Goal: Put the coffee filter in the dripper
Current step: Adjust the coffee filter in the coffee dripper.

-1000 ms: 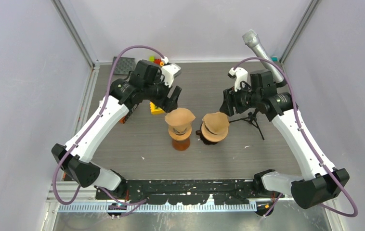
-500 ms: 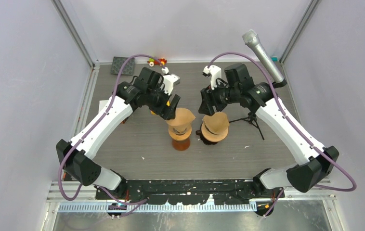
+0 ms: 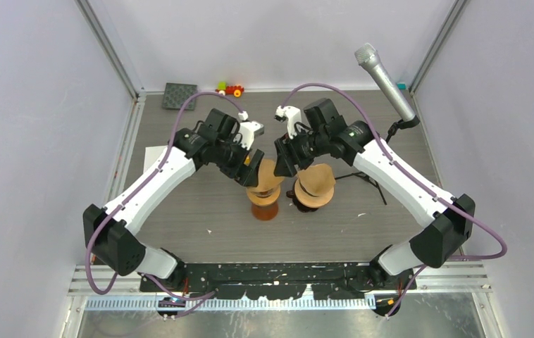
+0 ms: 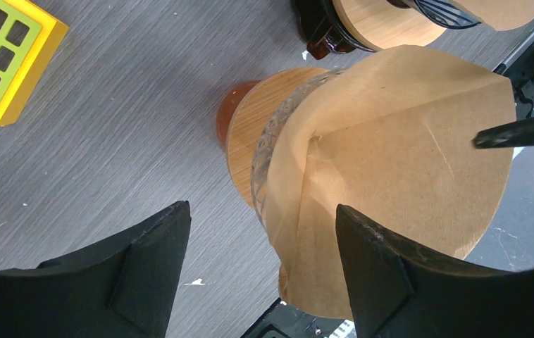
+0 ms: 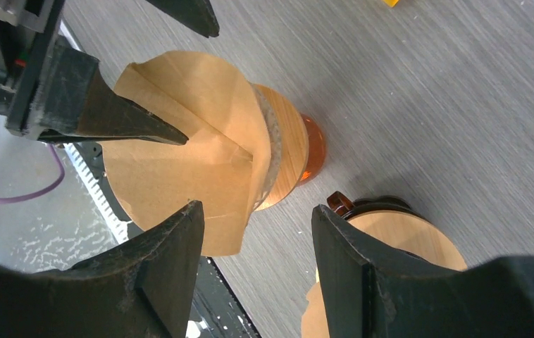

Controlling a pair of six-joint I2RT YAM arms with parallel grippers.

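A brown paper coffee filter rests creased and part-folded over the rim of a glass dripper. The dripper has a wooden collar and stands on an amber base. My left gripper hangs open just left of that filter, one finger over the paper and holding nothing. My right gripper stands open at the filter's right edge, with nothing between its fingers. A second dripper beside it also carries a brown filter.
A microphone on a tripod stand stands at the back right. A yellow-green brick lies behind the left gripper. A toy car and a dark mat are at the back, white paper at the left.
The right arm has swung inward and the left gripper has moved down, and they now meet over the left dripper from either side. Their jaws have stayed open. The filter and drippers have not moved.
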